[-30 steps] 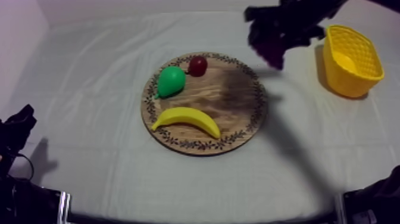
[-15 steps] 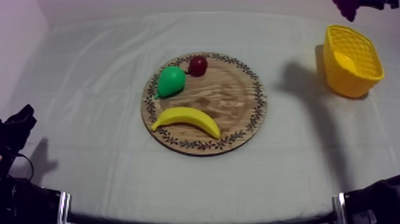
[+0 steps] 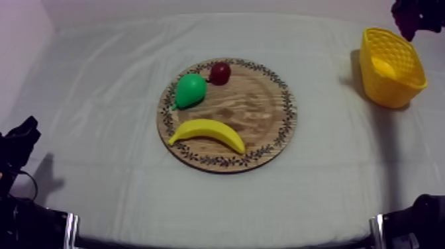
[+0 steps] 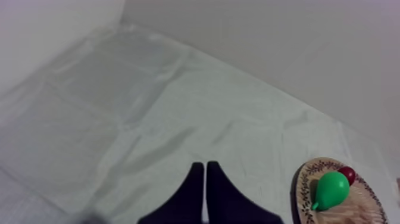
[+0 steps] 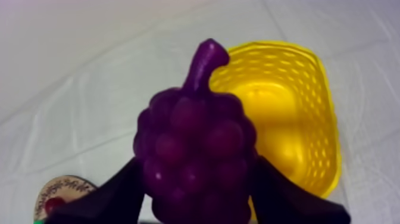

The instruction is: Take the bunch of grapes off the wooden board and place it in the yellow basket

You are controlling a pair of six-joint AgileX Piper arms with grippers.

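Top view, left to right. Left gripper (image 3: 20,142) sits low at the left edge of the table, over bare cloth (image 3: 99,192), well apart from the board (image 3: 261,109). Left wrist view: its fingers (image 4: 195,184) lie pressed together as a narrow wedge with nothing between them, and the board's near rim lies off to one side.

Board is at mid-table and lies flat. On it:
- pear (image 3: 191,90), on the left part, stalk end toward the left rim
- small red fruit (image 3: 220,72), just beside the pear, near the far rim
- banana (image 3: 206,132), near the front rim, apart from the other two

Basket (image 3: 391,89) stands upright on the cloth at the far right, well apart from the board.

Right gripper (image 3: 412,14) comes in at the upper right, just beyond the basket's far rim. Right wrist view: its two fingers are clamped on the sides of the grapes (image 5: 193,143), stalk pointing up. Grapes are off the board, held in the air, with the basket's open mouth right behind them. They are not in the basket yet.
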